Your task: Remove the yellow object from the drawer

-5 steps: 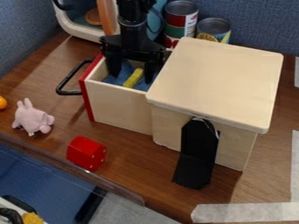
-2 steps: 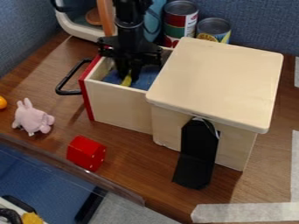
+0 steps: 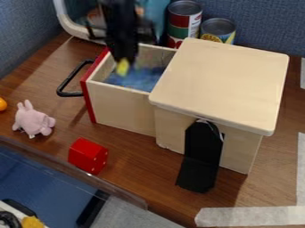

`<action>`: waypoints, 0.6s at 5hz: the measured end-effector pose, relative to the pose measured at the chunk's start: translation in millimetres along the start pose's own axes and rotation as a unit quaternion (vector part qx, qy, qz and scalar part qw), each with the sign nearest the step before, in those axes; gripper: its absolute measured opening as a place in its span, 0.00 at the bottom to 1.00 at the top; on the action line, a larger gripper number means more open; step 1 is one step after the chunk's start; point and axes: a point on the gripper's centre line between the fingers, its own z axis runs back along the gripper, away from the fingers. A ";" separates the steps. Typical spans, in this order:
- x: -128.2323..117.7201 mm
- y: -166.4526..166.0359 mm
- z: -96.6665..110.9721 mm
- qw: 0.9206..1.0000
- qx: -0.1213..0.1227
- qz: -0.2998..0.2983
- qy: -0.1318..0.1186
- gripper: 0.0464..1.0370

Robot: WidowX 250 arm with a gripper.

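A pink plush toy [image 3: 33,120] sits at the left. Next come the black handle [image 3: 70,94] of the open drawer [image 3: 122,104] and, nearer the camera, a red block [image 3: 88,156]. Over the drawer's left part, the black pincer [image 3: 124,61] grasps the yellow object [image 3: 122,68], which pokes out below its tips. Blue cloth [image 3: 142,81] lies inside the drawer; the wooden box [image 3: 223,80] stands to the right.

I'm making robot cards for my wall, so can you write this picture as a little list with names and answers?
Held: yellow object, in the end effector
Where: above the drawer
Drawer: open
In the drawer: something blue, maybe cloth
Handle: black
Toys on the table: pink long-eared one; red block nearby
Behind the wooden box: two cans
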 end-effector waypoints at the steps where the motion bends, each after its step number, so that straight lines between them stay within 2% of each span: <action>1: 0.3 20.3 33.8 0.999 -0.010 0.018 -0.029 0.11; 2: -0.2 48.3 50.8 0.997 0.007 0.065 -0.049 0.11; 3: 10.0 74.1 46.0 0.990 0.048 0.118 -0.057 0.11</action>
